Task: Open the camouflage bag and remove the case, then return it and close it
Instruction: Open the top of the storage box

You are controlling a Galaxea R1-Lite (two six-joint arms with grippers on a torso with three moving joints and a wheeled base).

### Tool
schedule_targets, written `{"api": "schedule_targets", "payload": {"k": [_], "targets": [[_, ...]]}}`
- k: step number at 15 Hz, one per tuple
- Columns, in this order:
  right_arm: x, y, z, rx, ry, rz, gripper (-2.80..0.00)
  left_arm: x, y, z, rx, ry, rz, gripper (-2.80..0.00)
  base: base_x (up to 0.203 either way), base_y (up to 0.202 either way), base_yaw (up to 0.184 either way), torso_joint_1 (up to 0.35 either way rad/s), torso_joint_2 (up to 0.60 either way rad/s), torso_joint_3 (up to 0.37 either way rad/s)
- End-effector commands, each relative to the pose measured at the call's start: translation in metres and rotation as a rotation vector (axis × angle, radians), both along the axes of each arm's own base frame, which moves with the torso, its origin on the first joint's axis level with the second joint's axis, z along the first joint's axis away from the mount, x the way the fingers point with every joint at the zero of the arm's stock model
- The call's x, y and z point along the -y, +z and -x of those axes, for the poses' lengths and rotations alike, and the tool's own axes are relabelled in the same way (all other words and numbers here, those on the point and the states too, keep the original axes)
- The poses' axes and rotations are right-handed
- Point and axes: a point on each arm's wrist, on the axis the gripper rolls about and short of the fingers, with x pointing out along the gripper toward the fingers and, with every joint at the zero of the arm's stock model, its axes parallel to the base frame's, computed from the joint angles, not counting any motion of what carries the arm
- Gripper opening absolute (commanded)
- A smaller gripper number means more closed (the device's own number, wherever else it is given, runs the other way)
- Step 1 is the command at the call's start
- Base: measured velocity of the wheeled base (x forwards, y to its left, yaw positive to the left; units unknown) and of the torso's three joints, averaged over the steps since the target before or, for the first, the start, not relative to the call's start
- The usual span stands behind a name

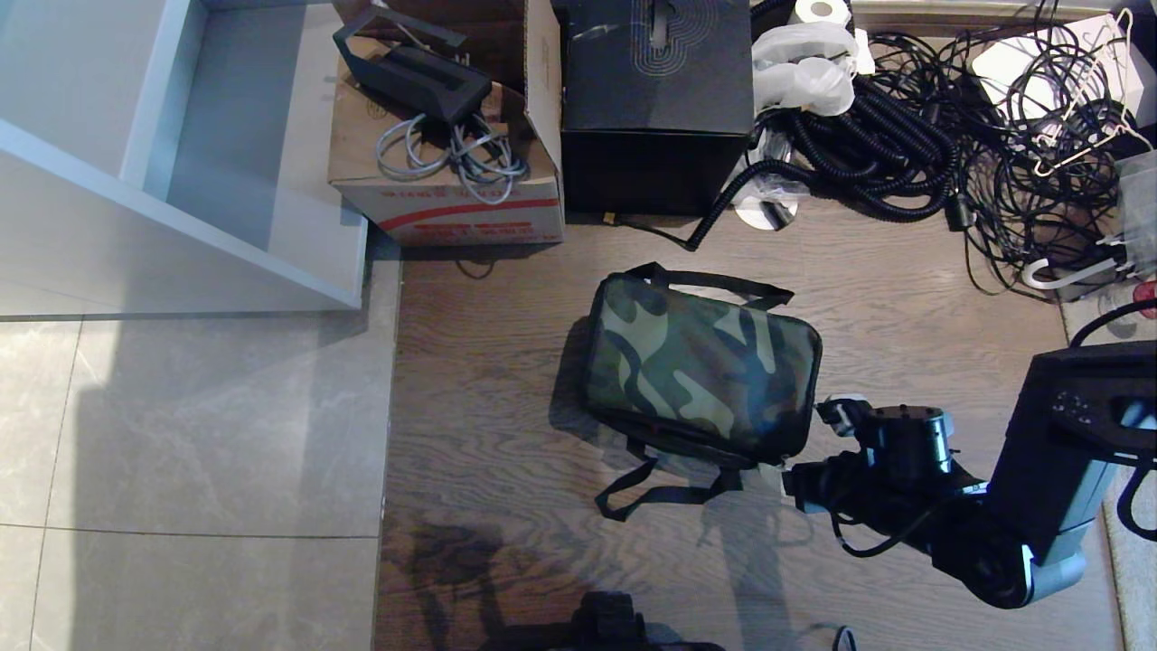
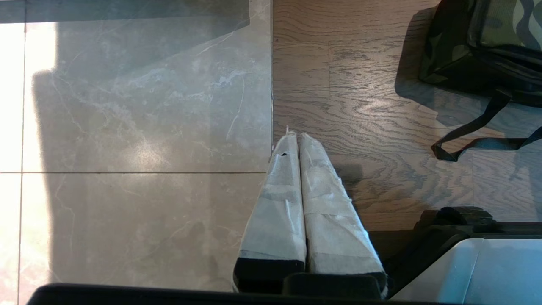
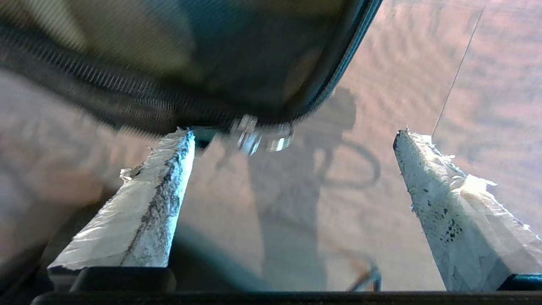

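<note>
Going L to R across my head cam. Far L: white shelf unit (image 1: 181, 163) on the tile floor (image 1: 181, 434), its compartment bare as far as I can see. Next, an open cardboard box (image 1: 443, 194) at the back edge of the wood floor (image 1: 488, 407); on it sit a black angular holder (image 1: 411, 72) and a loop of grey cable (image 1: 452, 154). Just R of it, touching, a big black cube box (image 1: 655, 99) w/ swirl pattern on top, lid down.

Centre of the wood floor: the camouflage bag (image 1: 700, 366), lying flat, camo side up, looks zipped shut; one strap handle (image 1: 664, 484) trails toward me, another at its far edge. Case not visible to me.

My left gripper (image 2: 298, 140) hangs over the tile/wood seam, taped fingers pressed together, holding nothing; bag corner (image 2: 482, 46) is well apart from it.

R of the bag: my right gripper (image 1: 813, 443) sits at the bag's near-R corner, just beside it. Wrist cam shows its taped fingers (image 3: 144, 212) spread wide, nothing between them but floor; the bag's zipper edge (image 3: 127, 110) and a shiny metal zipper pull (image 3: 258, 135) hang just past the fingertips. One fingertip is v. close to the zipper; can't tell if touching.

Far R back corner: tangle of black cables and hoses (image 1: 922, 145), white plastic bag (image 1: 804, 68) on top.
</note>
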Motion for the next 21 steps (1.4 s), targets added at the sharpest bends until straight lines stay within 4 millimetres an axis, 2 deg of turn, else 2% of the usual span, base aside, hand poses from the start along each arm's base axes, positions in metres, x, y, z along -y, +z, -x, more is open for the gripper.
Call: {"api": "schedule_targets", "payload": {"k": [1, 5, 8, 12, 17, 21], "targets": [[-0.001, -0.016, -0.005, 0.006, -0.014, 0.01, 0.0, 0.0, 0.0, 0.0, 0.0, 0.001, 0.0, -2.8, 0.0, 0.0, 0.0, 0.0, 0.0, 0.0], [-0.001, -0.016, -0.003, -0.01, -0.007, 0.014, 0.0, 0.0, 0.0, 0.0, 0.0, 0.0, 0.0, -2.8, 0.0, 0.0, 0.0, 0.0, 0.0, 0.0], [0.003, 0.01, -0.005, -0.019, 0.031, -0.024, 0.0, 0.0, 0.0, 0.0, 0.0, 0.002, -0.001, -2.8, 0.0, 0.0, 0.0, 0.0, 0.0, 0.0], [0.004, 0.01, 0.003, -0.042, 0.051, -0.036, 0.0, 0.0, 0.0, 0.0, 0.0, 0.001, -0.001, -2.8, 0.0, 0.0, 0.0, 0.0, 0.0, 0.0], [0.009, -0.01, 0.024, -0.174, 0.101, -0.001, 0.0, 0.0, 0.0, 0.0, 0.0, 0.001, 0.0, -2.8, 0.0, 0.0, 0.0, 0.0, 0.0, 0.0], [0.006, -0.019, 0.004, -0.064, 0.073, -0.002, 0.0, 0.0, 0.0, 0.0, 0.0, 0.001, -0.001, -2.8, 0.0, 0.0, 0.0, 0.0, 0.0, 0.0]]}}
